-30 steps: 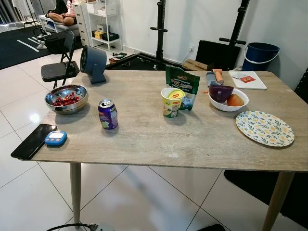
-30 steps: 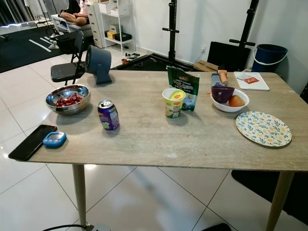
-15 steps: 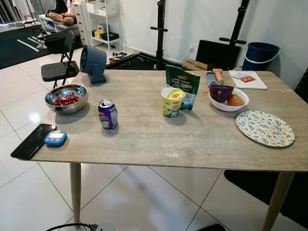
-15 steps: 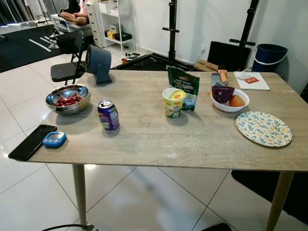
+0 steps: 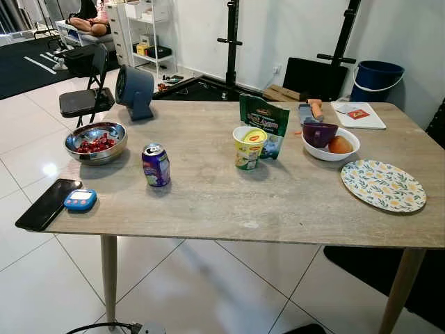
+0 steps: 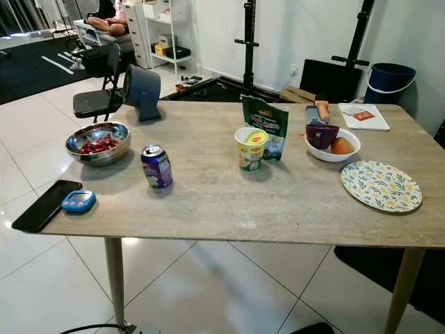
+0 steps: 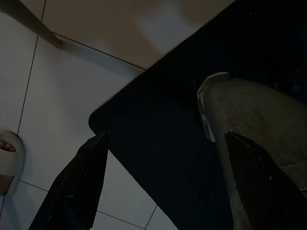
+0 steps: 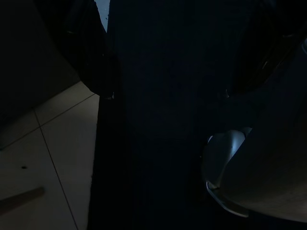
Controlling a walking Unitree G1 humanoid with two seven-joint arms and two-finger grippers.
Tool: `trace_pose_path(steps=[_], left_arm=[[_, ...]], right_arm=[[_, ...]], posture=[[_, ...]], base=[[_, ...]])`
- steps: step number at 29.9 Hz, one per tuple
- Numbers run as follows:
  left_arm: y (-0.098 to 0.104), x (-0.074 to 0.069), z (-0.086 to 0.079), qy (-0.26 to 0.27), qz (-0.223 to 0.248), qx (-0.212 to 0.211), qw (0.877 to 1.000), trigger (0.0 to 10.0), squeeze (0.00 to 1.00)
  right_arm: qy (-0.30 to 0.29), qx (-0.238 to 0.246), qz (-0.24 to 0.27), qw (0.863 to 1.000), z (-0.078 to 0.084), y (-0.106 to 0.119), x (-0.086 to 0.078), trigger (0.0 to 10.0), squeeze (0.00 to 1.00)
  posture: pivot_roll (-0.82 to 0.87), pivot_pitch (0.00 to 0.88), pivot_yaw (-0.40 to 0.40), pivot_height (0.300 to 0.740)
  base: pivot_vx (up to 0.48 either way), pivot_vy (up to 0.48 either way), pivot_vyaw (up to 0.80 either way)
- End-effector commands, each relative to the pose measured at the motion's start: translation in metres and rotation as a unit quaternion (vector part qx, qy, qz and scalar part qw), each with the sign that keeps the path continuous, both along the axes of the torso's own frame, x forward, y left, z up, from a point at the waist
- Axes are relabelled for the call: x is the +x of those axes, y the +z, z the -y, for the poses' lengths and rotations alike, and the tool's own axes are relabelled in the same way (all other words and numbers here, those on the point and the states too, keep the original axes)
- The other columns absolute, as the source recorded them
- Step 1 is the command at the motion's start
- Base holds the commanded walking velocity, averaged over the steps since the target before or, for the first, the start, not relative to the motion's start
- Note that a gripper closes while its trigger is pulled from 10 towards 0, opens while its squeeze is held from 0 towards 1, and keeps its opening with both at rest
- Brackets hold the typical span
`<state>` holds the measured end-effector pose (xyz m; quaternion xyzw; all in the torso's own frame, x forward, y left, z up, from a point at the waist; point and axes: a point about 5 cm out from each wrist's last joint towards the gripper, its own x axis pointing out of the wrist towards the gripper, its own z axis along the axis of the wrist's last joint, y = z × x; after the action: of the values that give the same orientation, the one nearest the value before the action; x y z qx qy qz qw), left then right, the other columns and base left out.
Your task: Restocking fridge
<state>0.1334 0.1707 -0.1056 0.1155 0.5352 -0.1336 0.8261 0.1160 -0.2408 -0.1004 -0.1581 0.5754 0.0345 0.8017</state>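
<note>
The purple can (image 5: 156,165) is standing upright on the wooden table (image 5: 229,202), toward the robot's left half of it and a little back from the near edge. It looks like the most likely thing to go into a fridge, though the task names no single item, so this is a judgement. Just behind it to the left, a steel bowl of red fruit (image 5: 96,142) is sitting; to the right, near the middle, a yellow noodle cup (image 5: 249,147) is standing in front of a green snack pouch (image 5: 263,126), touching or nearly so. Further right, a white bowl (image 5: 331,142) is holding a purple cup and an orange fruit, and a patterned plate (image 5: 383,185) is lying near the right edge.

Both arms are hanging idle below the table top. The left gripper (image 7: 163,187) is pointing down at a dark mat and pale floor tiles with its two black fingers spread well apart and nothing between them. The right gripper (image 8: 163,91) is also pointing down, in deep shade; its fingers seem to be standing apart, holding nothing.

The can is therefore lying up and forward from both grippers, its long axis vertical, and the left arm is probably the nearer one.

No fridge is appearing. A black phone (image 5: 48,203) and a small blue gadget (image 5: 81,200) are lying at the near left corner, touching or almost so. The foot in a sandal at the edge of the left wrist view is cut off.
</note>
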Motion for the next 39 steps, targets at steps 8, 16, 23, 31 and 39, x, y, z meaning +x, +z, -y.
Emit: trace_pose_path(steps=[8,16,23,31,39], left_arm=[[-0.0059,-0.0169,0.0048,0.003,-0.036,-0.011,0.999,10.0,0.00],[-0.0059,-0.0169,0.0050,0.003,-0.036,-0.011,0.999,10.0,0.00],[-0.0060,-0.0172,0.0048,0.004,-0.037,-0.011,0.999,10.0,0.00],[-0.0061,-0.0175,0.0050,0.005,-0.037,-0.011,0.999,10.0,0.00],[-0.0062,-0.0178,0.0050,0.005,-0.037,-0.010,0.999,10.0,0.00]], right_arm=[[0.001,0.003,-0.001,1.000,-0.0026,-0.0008,-0.0006,10.0,0.00],[-0.024,0.008,0.004,1.000,-0.0013,-0.0006,-0.0006,10.0,0.00],[-0.017,0.004,-0.004,1.000,-0.0013,-0.0011,-0.0019,10.0,0.00],[-0.013,0.001,-0.001,1.000,-0.0011,-0.0008,-0.0014,10.0,0.00],[-0.011,0.002,-0.001,1.000,-0.0014,-0.0007,-0.0007,10.0,0.00]], posture=[[-0.03,0.060,-0.005,0.740],[-0.03,0.061,-0.005,0.740],[-0.03,0.061,-0.005,0.740],[-0.03,0.060,-0.006,0.740],[-0.03,0.059,-0.006,0.740]], base=[[0.000,0.000,0.00],[0.000,0.000,-0.07],[0.000,0.000,-0.71],[0.000,0.000,0.00],[0.000,0.000,0.00]])
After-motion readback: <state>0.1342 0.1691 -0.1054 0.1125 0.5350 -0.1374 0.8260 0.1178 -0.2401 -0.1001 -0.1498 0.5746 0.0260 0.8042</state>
